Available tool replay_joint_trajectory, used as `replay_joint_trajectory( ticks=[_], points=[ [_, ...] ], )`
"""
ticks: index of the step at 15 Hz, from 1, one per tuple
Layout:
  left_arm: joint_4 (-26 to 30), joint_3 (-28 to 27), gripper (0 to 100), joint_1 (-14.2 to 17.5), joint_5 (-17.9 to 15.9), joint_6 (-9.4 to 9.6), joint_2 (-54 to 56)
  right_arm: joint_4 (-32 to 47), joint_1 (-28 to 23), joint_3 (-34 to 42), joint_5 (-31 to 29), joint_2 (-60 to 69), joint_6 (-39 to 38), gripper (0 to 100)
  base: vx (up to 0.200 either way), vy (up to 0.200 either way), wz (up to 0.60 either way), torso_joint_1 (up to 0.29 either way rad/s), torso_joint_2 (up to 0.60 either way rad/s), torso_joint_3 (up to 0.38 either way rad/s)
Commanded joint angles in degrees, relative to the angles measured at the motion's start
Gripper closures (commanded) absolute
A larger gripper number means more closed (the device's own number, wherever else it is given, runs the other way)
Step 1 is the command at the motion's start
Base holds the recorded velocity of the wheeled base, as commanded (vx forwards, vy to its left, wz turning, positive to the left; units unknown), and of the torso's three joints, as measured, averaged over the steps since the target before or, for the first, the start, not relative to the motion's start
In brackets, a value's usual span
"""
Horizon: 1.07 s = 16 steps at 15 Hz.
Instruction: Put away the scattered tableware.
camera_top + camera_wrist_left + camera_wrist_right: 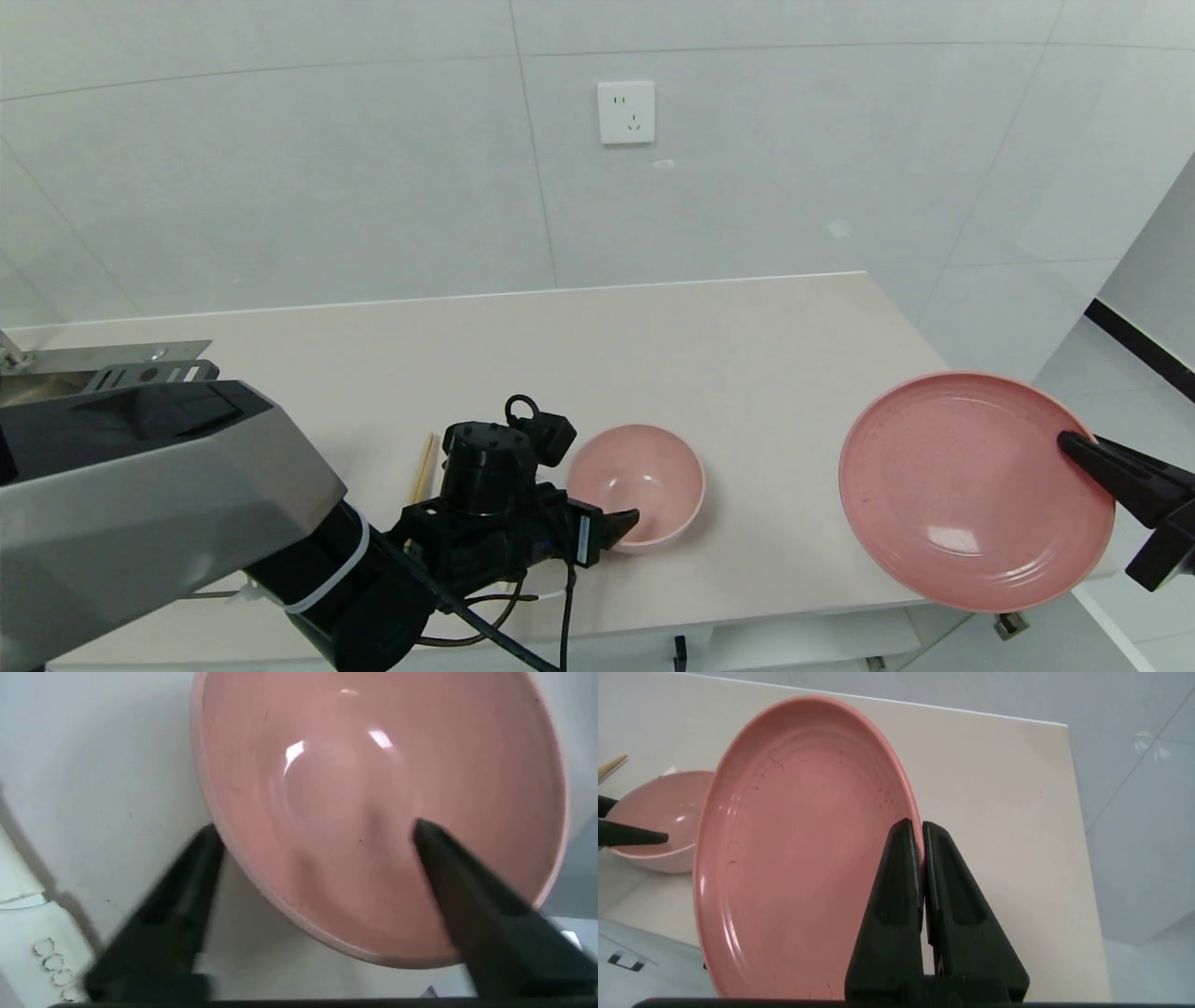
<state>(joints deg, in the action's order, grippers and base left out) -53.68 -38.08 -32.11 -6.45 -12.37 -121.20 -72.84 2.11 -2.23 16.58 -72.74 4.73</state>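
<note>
Over the table [747,355] edge, right end effector [922,835] pinches plate [962,485] rim.

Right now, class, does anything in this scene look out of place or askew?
The pink plate hangs tilted over the right edge of the table, pinched at its rim by the right gripper. Nothing looks spilled or broken.

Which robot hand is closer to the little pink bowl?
Left. The left gripper is open right at the bowl, one finger inside and one outside its rim. The right gripper is off to the bowl's right, clamped on the pink plate.
</note>
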Motion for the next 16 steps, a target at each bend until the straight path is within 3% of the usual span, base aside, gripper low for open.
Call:
replay_joint_trajectory(
  ticks=[1, 3, 5, 9, 12, 16],
  points=[
    [-0.6, 0.2, 100, -0.1, -0.1, -0.02, 0.3, -0.1, 0.0, 0.0, 0.0, 0.1, 0.0, 100, 0.0, 0.0, 0.0, 0.0, 0.0, 0.0],
    [-3.3, 0.1, 100, 0.2, -0.1, 0.07, 0.8, 0.0, 0.0, 0.0, 0.0, 0.1, 0.0, 100, 0.0, 0.0, 0.0, 0.0, 0.0, 0.0],
    [-10.4, 0.2, 100, 1.3, 0.5, 0.42, 1.5, 0.0, 0.0, 0.0, 0.0, 0.1, 0.1, 100, 0.0, 0.0, 0.0, 0.0, 0.0, 0.0],
    [-19.3, 0.6, 100, 3.5, 0.6, 1.48, 4.2, 0.0, 0.0, -0.1, 0.0, 0.2, 0.1, 100, 0.0, 0.0, 0.0, 0.0, 0.0, 0.0],
    [-21.7, 3.4, 100, 5.5, 0.3, 5.08, 9.8, -0.1, 0.0, -0.1, 0.0, 0.3, 0.1, 100, 0.0, 0.0, 0.0, 0.0, 0.0, 0.0],
    [-22.8, 6.1, 100, 5.5, 0.1, 5.61, 16.2, 0.0, 0.0, -0.1, 0.0, 0.7, 0.1, 100, 0.0, 0.0, 0.0, 0.0, 0.0, 0.0]
  ],
)
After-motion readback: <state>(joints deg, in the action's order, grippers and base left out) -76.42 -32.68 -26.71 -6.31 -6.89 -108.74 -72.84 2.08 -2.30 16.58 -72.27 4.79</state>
